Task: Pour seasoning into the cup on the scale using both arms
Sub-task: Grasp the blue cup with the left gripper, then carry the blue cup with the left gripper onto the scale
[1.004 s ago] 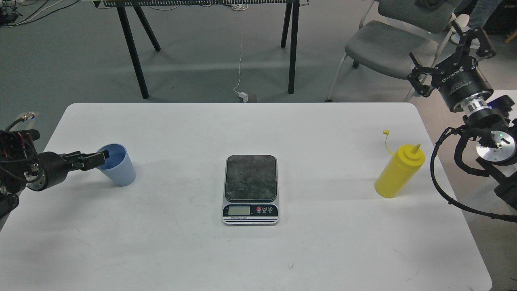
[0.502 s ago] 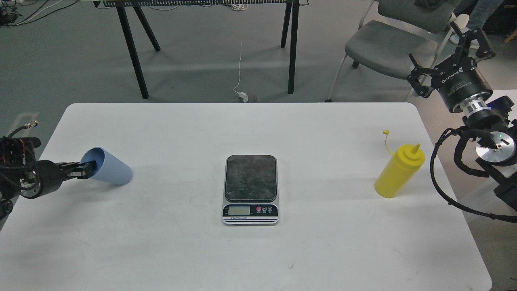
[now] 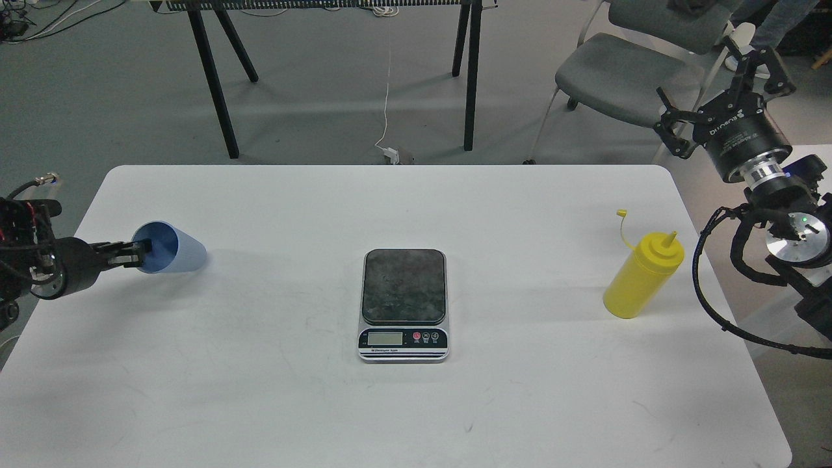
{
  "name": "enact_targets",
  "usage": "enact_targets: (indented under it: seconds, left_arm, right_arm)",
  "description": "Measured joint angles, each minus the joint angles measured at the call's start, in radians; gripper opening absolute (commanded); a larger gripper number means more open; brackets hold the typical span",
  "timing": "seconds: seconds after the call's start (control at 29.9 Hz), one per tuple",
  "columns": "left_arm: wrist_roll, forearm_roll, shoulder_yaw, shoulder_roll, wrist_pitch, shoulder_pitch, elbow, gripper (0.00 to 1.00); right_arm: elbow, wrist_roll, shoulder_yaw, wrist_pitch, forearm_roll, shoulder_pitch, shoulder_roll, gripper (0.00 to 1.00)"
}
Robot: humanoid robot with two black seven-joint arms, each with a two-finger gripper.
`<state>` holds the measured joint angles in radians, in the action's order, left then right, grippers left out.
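The light blue cup (image 3: 175, 251) is held tilted at the table's left, mouth turned towards my left arm. My left gripper (image 3: 139, 253) reaches in from the left, its fingers pinched on the cup's rim. The scale (image 3: 403, 286) sits at the table's centre with nothing on its dark plate. The yellow seasoning bottle (image 3: 642, 278) stands upright near the right edge, its tethered cap (image 3: 621, 212) hanging open. My right gripper (image 3: 723, 88) is open and empty, raised beyond the table's right back corner, well apart from the bottle.
The white table (image 3: 416, 403) has rounded corners. A grey chair (image 3: 624, 71) stands behind the right back corner, close to my right gripper. Black trestle legs (image 3: 211, 78) and a white cable lie on the floor behind.
The cup stood upright with my left gripper at its rim; it has been tilted and shifted left and back with the gripper. The right arm barely moved.
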<state>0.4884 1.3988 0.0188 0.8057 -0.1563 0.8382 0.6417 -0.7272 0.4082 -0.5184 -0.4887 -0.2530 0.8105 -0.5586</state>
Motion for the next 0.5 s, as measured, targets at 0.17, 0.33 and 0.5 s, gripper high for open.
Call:
enact_targets:
  seconds: [0.17, 0.33, 0.5]
  left_arm:
    - [0.000, 0.063, 0.005, 0.102, -0.064, 0.100, 0.192, 0.01]
    - [0.000, 0.201, 0.005, 0.117, -0.154, 0.224, 0.353, 0.01]
    - [0.000, 0.385, 0.005, 0.012, -0.262, 0.326, 0.432, 0.02]
  right_arm:
    - [0.001, 0.000, 0.000, 0.000, 0.000, 0.001, 0.000, 0.99]
    - [0.002, 0.000, -0.001, 0.000, 0.000, 0.000, -0.001, 0.99]
    - [0.006, 0.000, -0.003, 0.000, 0.000, 0.000, -0.001, 0.99]
